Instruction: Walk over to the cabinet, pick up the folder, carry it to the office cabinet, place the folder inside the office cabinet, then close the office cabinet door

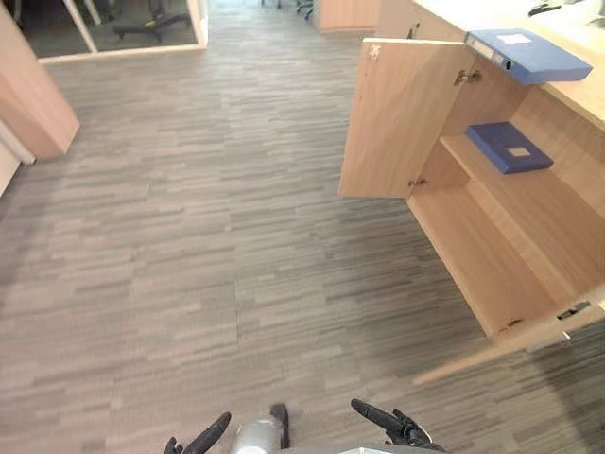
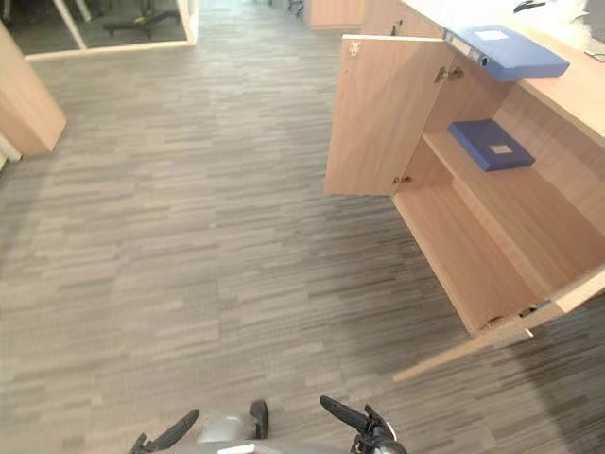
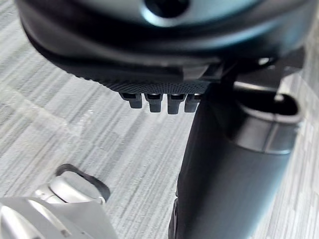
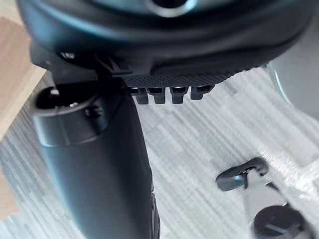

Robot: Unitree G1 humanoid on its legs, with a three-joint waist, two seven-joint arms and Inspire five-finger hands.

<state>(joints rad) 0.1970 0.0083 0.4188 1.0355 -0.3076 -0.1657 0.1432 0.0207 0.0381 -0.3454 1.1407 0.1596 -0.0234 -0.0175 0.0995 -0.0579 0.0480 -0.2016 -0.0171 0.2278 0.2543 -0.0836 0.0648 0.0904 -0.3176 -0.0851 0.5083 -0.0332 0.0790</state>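
Our left hand [image 1: 208, 435] and right hand [image 1: 397, 426] hang low, fingers loosely straight, holding nothing. A blue folder [image 1: 529, 55] lies at the cabinet's [image 1: 492, 255] top edge, a second folder [image 1: 510, 147] on its shelf [image 1: 558, 203]. The door [image 1: 397, 118] stands wide, with carpet [image 1: 236, 246] between it and us.

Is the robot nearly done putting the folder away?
Partly, it seems. A blue folder lies on the shelf inside the cabinet, so putting it in may be done. A second folder sits on top of the cabinet. The left hand and right hand are open and hold nothing. The far door and near door stand open, so closing is left.
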